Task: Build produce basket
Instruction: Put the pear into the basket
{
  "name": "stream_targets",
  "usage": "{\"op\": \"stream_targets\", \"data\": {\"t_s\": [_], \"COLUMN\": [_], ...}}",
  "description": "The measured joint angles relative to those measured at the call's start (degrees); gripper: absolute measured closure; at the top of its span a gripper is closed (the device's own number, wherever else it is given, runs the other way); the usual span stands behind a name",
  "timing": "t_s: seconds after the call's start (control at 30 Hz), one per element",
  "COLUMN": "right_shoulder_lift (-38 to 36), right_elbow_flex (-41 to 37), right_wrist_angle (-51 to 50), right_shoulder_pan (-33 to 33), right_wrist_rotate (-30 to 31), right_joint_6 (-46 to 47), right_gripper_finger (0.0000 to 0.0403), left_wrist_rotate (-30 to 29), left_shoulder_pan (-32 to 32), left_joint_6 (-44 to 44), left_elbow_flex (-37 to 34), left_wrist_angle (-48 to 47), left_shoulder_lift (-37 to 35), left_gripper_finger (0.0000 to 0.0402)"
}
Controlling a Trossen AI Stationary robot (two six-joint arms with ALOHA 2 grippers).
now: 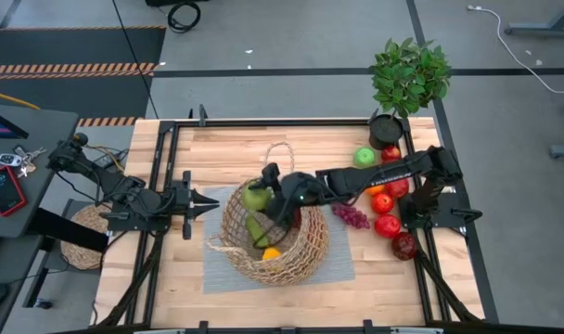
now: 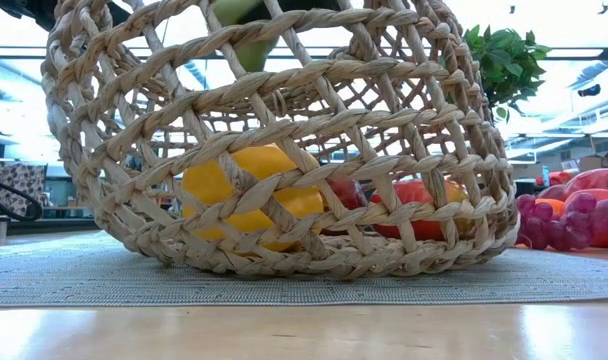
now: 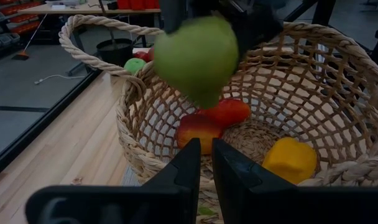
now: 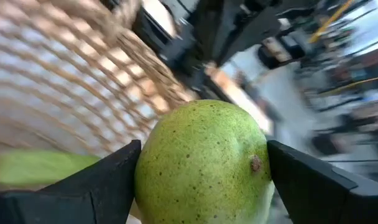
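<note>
Right gripper [image 1: 260,197] clamps a green pear [image 4: 204,163] between its fingers, over the far-left part of the basket [image 1: 305,260]. Basket sits on a grey mat [image 1: 342,264] mid-table; inside it a yellow piece [image 3: 290,159] and red pieces [image 3: 214,119]. Loose produce [image 1: 386,199] and purple grapes [image 1: 352,216] lie right of basket. Left gripper [image 1: 211,201] is slightly open, empty, just left of basket.
</note>
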Motion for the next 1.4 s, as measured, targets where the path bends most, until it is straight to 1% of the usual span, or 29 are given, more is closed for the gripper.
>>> {"op": "stream_targets", "data": {"t_s": [0.07, 0.17, 0.37, 0.5, 0.63, 0.83, 1.1, 1.27, 1.4], "right_shoulder_lift": [0.0, 0.0, -0.1, 0.0, 0.0, 0.0, 0.0, 0.0, 0.0], "right_elbow_flex": [0.0, 0.0, -0.9, -3.9, -6.4, -7.1, -10.5, -10.6, -10.6], "right_wrist_angle": [-1.4, -2.3, -0.8, 0.7, 2.5, 3.1, 6.0, 5.8, 5.6], "right_shoulder_pan": [-1.0, -2.1, -3.6, -3.9, -3.9, -3.9, -3.7, -3.7, -3.7], "right_wrist_rotate": [-5.2, -10.7, -17.4, -17.5, -17.6, -17.5, -17.5, -17.4, -17.3], "right_joint_6": [4.6, 11.0, 22.1, 25.9, 26.3, 28.3, 27.3, 25.9, 25.9], "right_gripper_finger": [0.0066, 0.0066, 0.0066, 0.0066, 0.0067, 0.0067, 0.0067, 0.0067, 0.0050], "left_wrist_rotate": [0.0, 0.0, 0.0, 0.0, 0.0, 0.0, 0.0, 0.0, 0.0], "left_shoulder_pan": [0.0, 0.0, 0.0, 0.0, 0.0, 0.0, 0.0, 0.0, 0.0], "left_joint_6": [0.0, 0.0, 0.0, 0.0, 0.0, 0.0, 0.0, 0.0, 0.0], "left_elbow_flex": [0.0, 0.0, 0.0, 0.0, 0.0, 0.0, 0.0, 0.0, 0.0], "left_wrist_angle": [0.0, 0.0, 0.0, 0.0, 0.0, 0.0, 0.0, 0.0, 0.0], "left_shoulder_lift": [0.0, 0.0, 0.0, 0.0, 0.0, 0.0, 0.0, 0.0, 0.0], "left_gripper_finger": [0.0353, 0.0353, 0.0353, 0.0353, 0.0353, 0.0353, 0.0353, 0.0353, 0.0353]}}
